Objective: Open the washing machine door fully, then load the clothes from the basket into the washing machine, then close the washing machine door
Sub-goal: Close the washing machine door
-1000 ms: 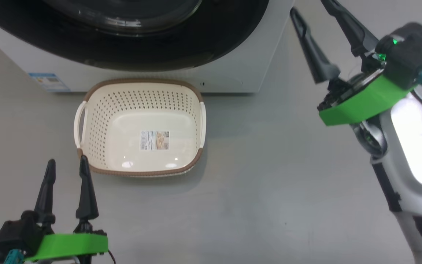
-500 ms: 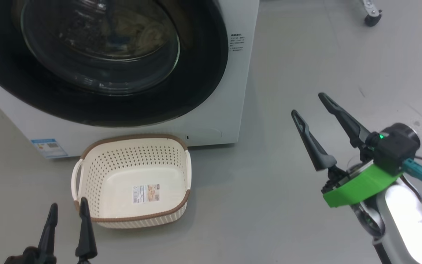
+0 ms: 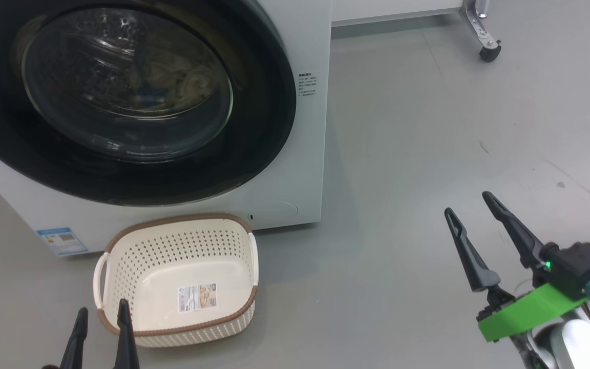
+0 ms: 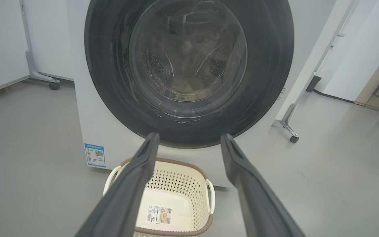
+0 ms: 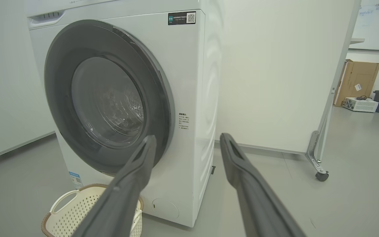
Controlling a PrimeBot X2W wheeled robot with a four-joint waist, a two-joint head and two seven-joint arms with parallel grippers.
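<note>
Washing machine door (image 3: 121,102), round with a wide glossy black rim and a bulging clear glass centre, lies closed against the front of the white washing machine (image 3: 305,154). We see it at about 10 o'clock in the head view. Through the glass we make out the clothes (image 3: 185,82), cream-yellow fabric bunched inside the drum. A small blue sticker (image 3: 62,241) sits low on the machine's front, at 7 o'clock from the door. The basket (image 3: 172,241) stands upright on the grey floor (image 3: 402,154) just beside the machine's foot, at 6 o'clock below the door, with a paper label (image 3: 196,297) on its bare bottom. Our left gripper (image 3: 102,307) rises from the bottom edge at 7 o'clock, fingers spread wide and gripping nothing, one tip in line with the basket's near left corner. Our right gripper (image 3: 468,202) hangs at 4 o'clock, well apart from the basket and the machine, fingers likewise spread wide and free. A wheeled caster (image 3: 489,51) stands on the floor at 1 o'clock
</note>
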